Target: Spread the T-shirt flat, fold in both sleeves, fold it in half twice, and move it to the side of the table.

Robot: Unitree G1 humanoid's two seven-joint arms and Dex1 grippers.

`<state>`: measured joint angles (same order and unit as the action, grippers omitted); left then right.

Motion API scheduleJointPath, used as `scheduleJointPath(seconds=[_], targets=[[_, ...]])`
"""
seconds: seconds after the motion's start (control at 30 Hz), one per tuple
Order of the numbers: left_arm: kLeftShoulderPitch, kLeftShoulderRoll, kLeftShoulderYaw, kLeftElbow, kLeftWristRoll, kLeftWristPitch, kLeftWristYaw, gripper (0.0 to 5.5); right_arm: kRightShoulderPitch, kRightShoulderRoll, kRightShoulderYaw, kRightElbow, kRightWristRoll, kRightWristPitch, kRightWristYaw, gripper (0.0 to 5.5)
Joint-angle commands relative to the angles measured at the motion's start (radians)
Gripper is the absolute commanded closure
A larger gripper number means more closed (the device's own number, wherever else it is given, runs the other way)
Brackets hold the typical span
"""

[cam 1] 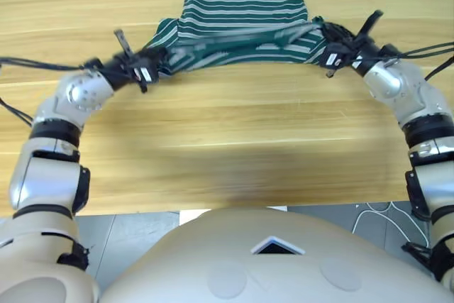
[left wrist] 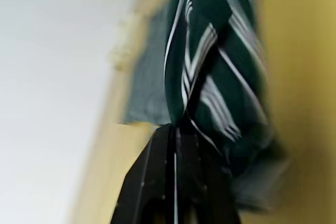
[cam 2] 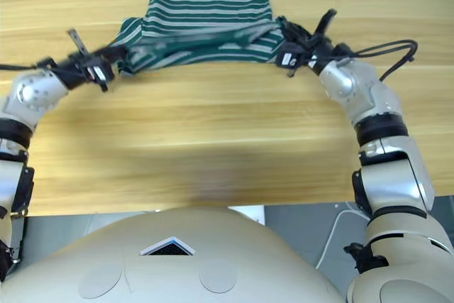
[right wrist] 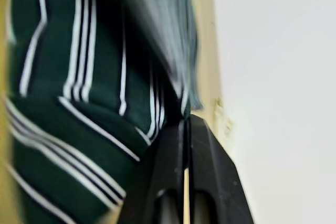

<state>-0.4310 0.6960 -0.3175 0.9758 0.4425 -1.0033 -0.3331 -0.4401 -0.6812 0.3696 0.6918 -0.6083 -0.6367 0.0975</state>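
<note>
Left eye, T-shirt: the green striped T-shirt [cam 1: 241,5] lies on the wooden table [cam 1: 213,140], far side from the robot, its far end cut off by the top edge.
Left eye, progress: early, I'd say. The near edge is bunched and pulled taut between the two grippers, so this looks like the spreading step; no tucked sleeve or half-fold shows, and the move to the side is not yet done.
Left eye, long axis: the body runs straight away from the robot; the stretched near edge lies crosswise, left to right.
Right eye, grippers: the left gripper [cam 2: 113,58] is at the near left corner of the cloth, the right gripper [cam 2: 287,44] at the near right corner, well apart, both touching fabric.
Left wrist, left gripper: the black fingers [left wrist: 152,182] are pressed together on a gathered fold of striped cloth, which hangs just above the table.
Right wrist, right gripper: the fingers [right wrist: 210,171] are likewise clamped together, with a pinch of the shirt's edge between them.
</note>
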Motion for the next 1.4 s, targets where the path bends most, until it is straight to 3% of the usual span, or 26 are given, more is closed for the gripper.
scheduleJointPath(seconds=[0.03,0.33,0.63,0.93,1.27,1.4], targets=[[0.05,0.025,-0.006,-0.043,-0.036,-0.019,-0.064,5.5,0.096,-0.074,-0.026,-0.11,0.087,-0.058,0.111,5.49],[0.366,0.243,-0.015,-0.502,-0.397,-0.058,-0.332,5.5,0.469,-0.304,-0.079,-0.475,0.411,-0.19,0.399,5.49],[0.493,0.271,0.014,-0.64,-0.264,0.08,-0.357,5.5,0.626,-0.343,-0.066,-0.57,0.401,-0.128,0.553,5.49],[0.554,0.276,0.008,-0.748,-0.329,0.094,-0.415,5.5,0.658,-0.318,-0.08,-0.603,0.422,-0.123,0.588,4.06],[0.67,0.365,-0.024,-0.872,-0.515,0.032,-0.541,5.5,0.82,-0.4,-0.12,-0.719,0.603,-0.212,0.667,2.35],[0.627,0.334,0.014,-0.812,-0.486,0.054,-0.531,5.5,0.809,-0.374,-0.143,-0.695,0.578,-0.201,0.665,1.79]])
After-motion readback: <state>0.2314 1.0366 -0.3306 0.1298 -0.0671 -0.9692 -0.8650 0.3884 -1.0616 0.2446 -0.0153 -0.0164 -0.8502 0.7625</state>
